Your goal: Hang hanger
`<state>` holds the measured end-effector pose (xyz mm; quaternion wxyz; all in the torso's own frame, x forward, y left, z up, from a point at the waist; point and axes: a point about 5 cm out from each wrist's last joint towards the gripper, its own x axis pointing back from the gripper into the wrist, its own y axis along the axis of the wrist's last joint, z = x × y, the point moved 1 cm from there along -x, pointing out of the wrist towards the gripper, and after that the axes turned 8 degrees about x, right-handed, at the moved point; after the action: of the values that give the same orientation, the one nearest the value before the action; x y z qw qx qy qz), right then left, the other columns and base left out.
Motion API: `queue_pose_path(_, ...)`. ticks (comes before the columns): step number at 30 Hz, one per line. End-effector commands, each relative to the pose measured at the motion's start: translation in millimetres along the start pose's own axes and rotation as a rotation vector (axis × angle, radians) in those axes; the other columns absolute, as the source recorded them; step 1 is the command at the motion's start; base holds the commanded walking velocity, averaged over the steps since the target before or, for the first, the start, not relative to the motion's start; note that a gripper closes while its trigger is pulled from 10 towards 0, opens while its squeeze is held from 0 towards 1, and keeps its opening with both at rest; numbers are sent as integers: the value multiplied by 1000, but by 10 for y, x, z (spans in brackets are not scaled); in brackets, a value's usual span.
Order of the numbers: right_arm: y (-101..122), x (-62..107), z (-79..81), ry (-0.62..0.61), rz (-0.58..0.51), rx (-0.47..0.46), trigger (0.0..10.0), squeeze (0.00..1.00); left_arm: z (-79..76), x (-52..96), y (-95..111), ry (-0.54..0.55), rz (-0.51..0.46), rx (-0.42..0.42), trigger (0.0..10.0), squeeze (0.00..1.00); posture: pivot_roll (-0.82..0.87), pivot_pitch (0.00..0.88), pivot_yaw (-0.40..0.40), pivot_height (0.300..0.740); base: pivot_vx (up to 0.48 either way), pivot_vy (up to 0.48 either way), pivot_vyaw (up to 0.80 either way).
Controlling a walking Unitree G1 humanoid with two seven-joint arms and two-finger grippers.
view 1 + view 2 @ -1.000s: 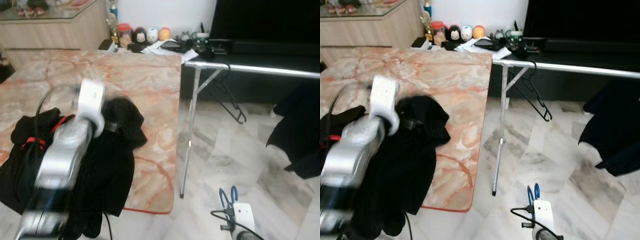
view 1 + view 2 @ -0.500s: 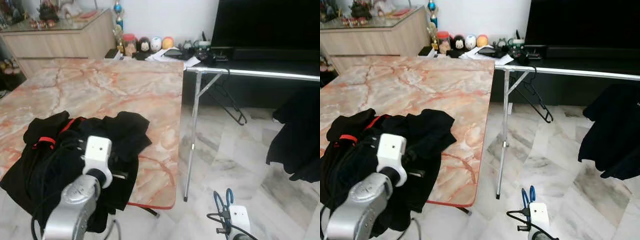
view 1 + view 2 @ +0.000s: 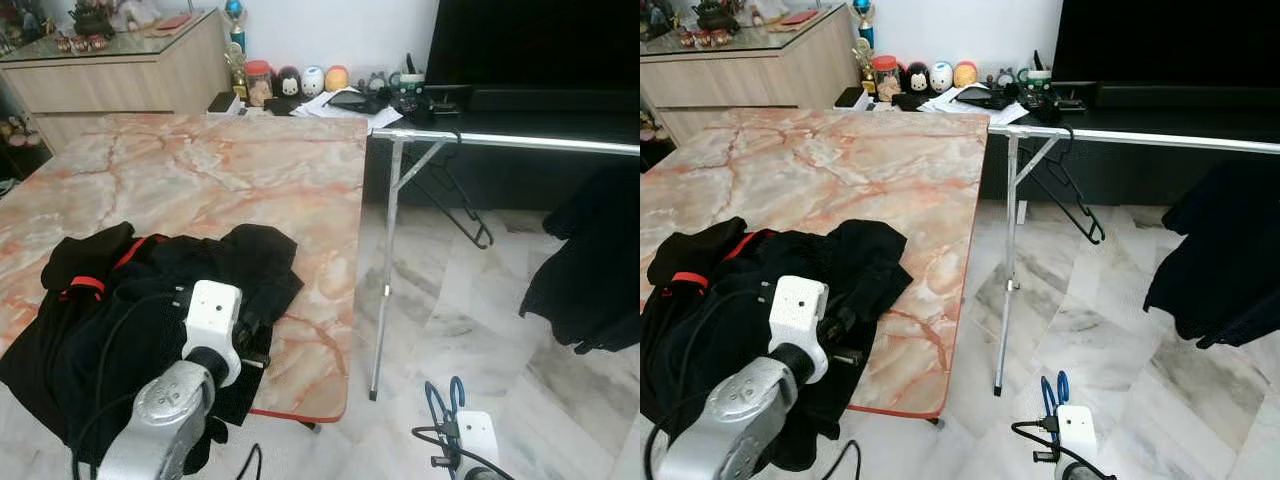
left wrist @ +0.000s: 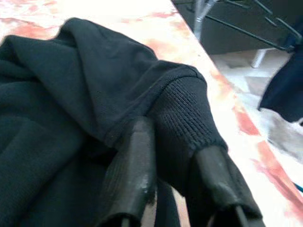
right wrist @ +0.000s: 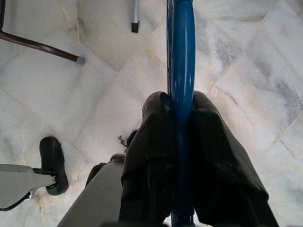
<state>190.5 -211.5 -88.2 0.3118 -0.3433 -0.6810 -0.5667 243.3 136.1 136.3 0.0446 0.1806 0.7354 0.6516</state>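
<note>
Your right gripper (image 5: 180,142) jaws clamp the blue hanger (image 5: 182,71) low over the floor, while the left gripper (image 4: 177,175) jaws are open around a black garment's cuff (image 4: 182,118) on the bench (image 3: 250,170), which could drag off

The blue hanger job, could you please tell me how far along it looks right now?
Done: the right gripper is shut on the blue plastic hanger, held low over the marble floor. In hand: the left gripper is open around a ribbed cuff of the black garment on the marble table. Left: nothing hangs on the silver rail yet from this hanger.
</note>
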Motion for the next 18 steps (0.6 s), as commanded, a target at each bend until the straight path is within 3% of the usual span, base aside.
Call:
queue_pose_path(1, -6, 1, 27, 0, -2, -14, 10000, 0, 36, 89, 59, -18, -21, -29, 10000, 1000, -11, 0, 58, 740, 0, 0, 0)
queue_pose_path(11, -9, 1, 17, -3, 0, -14, 10000, 0, 49, 308, 47, -43, -6, -70, 10000, 1000, -3, 0, 54, 740, 0, 0, 0)
queue_pose_path(17, -4, 1, 10, -3, -1, -9, 10000, 0, 35, 373, 5, -47, 9, -55, 10000, 1000, 1, 0, 49, 740, 0, 0, 0)
queue_pose_path(18, 1, 0, 5, -5, -2, -7, 10000, 0, 72, 426, 47, -2, -30, -30, 10000, 1000, -3, 0, 41, 740, 0, 0, 0)
